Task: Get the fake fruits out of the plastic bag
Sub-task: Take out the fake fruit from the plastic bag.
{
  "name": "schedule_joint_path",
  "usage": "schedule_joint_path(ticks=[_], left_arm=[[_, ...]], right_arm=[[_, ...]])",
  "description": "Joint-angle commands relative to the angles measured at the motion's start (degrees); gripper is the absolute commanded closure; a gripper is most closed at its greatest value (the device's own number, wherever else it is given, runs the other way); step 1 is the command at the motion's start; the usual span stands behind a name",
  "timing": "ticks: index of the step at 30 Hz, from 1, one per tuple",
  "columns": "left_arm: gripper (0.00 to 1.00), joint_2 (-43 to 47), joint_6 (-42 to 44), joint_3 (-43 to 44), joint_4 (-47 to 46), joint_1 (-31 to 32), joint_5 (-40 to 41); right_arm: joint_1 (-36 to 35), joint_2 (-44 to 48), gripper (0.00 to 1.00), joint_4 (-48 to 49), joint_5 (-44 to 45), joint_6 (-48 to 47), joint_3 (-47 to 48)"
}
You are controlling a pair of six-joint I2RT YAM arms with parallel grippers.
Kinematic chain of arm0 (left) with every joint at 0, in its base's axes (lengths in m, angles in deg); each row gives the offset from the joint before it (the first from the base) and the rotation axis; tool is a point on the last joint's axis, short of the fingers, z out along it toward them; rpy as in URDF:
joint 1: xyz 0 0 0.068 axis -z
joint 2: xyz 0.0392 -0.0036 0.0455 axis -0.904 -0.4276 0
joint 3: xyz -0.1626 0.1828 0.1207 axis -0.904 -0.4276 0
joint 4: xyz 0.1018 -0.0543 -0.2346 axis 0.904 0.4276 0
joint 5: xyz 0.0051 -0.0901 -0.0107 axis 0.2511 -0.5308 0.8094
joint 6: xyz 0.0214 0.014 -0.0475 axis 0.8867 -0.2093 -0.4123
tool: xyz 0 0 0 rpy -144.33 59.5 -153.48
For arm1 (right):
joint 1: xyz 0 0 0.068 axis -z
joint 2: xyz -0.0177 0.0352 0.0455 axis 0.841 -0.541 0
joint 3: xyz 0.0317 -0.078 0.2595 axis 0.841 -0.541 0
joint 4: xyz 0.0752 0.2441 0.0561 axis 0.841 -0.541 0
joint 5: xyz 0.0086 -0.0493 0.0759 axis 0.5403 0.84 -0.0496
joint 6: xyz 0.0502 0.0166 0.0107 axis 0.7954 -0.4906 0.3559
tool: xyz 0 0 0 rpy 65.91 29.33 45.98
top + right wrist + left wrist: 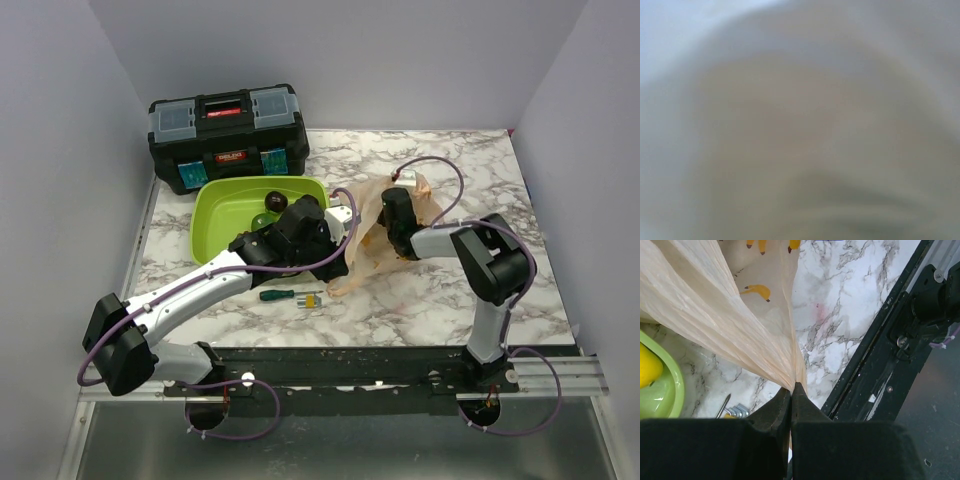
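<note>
A screwdriver [282,295] lies on the table [450,300] nearest the arm bases. Just beyond, the left gripper [792,386] clamps a gathered edge of the plastic bag [372,200] between closed jaws. The right gripper [393,228] is buried in the bag, its jaws hidden, so their state cannot be told. Farther back, a maroon fruit [272,199] and a yellow fruit [647,367] lie in the lime-green tray [215,215].

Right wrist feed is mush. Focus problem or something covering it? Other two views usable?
Right wrist: total blur, a pale beige wash, nothing resolvable; probably the bag pressed up close. Left wrist: sharp, bag creases crisp. Top external: even light, soft shadows, in focus.
</note>
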Motion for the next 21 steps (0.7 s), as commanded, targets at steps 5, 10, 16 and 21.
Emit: schedule_joint_path(ticks=[5,10,16,21], left_arm=[[1.0,-0.1,0.2,0.1,0.0,0.0,-0.7],[1.0,0.4,0.3,-0.2,-0.4,0.1,-1.2],[1.0,1.2,0.6,-0.5,-0.7,0.2,-1.5],[1.0,0.6,0.5,-0.2,-0.8,0.4,-2.7]], right_arm=[[0.7,8.1,0.74,2.1,-0.5,0.5,-5.8],[2.8,9.0,0.39,0.8,-1.8,5.5,-5.8],[4.6,7.8,0.23,0.4,-3.2,9.2,-4.9],[5.9,5.1,0.17,1.8,-2.7,14.1,-3.3]])
